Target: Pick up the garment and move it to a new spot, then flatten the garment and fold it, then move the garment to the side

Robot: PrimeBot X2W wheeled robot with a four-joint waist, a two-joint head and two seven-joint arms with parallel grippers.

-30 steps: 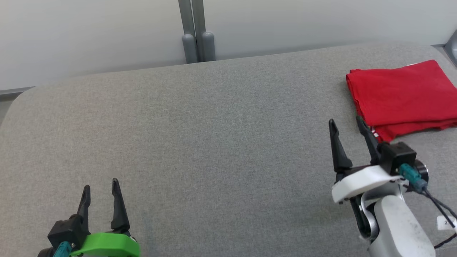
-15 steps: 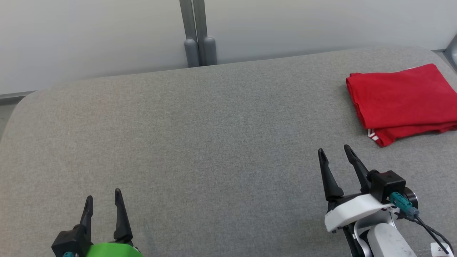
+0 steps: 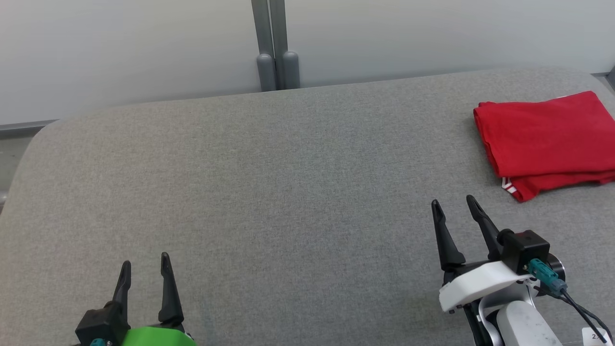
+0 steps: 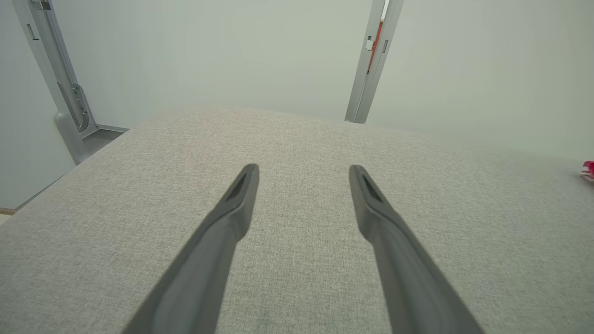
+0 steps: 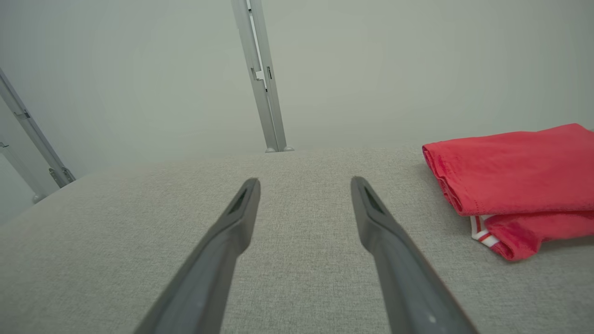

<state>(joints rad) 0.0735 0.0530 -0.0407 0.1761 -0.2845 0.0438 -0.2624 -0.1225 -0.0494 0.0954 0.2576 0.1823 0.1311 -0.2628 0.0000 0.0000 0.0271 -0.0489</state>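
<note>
- Grey woven fabric covers a wide padded surface (image 3: 288,192) with rounded corners, and a pale wall (image 3: 120,48) rises behind it.
- At the lower right of the head view, the right gripper (image 3: 452,202) sits over this surface with its 2 long dark fingers spread apart. It holds nothing; grey weave shows between the fingers.
- Behind those fingers come a white shell (image 3: 475,283) and a black block carrying a teal connector (image 3: 543,275) with dark cables trailing off it.
- Ahead and to the right of the right gripper lies the garment (image 3: 543,134), red and folded into a tidy rectangle. It rests flat near the surface's far right end.
- The 2 are near each other but apart, with just a strip of bare grey fabric between the fingertips and the garment's near left corner.
- In the right wrist view the garment lies off to the right of the right-hand finger, outside the gap between the fingers.
- Its rounded fold faces left, and a lower layer pokes out at the near corner, showing a white-and-red striped trim (image 5: 480,232).
- The garment's right edge runs past the head view's border.
- At the lower left, the left gripper (image 3: 145,260) also has its 2 fingers parted and empty, with a green mount (image 3: 153,336) behind them.
- It is well apart from the garment, with most of the surface's width between them.
- Against the wall behind the far edge stand 2 grey posts (image 3: 275,48), side by side near the middle.
- The left wrist view shows a slanted grey frame piece (image 4: 55,79) off the surface's left corner.
</note>
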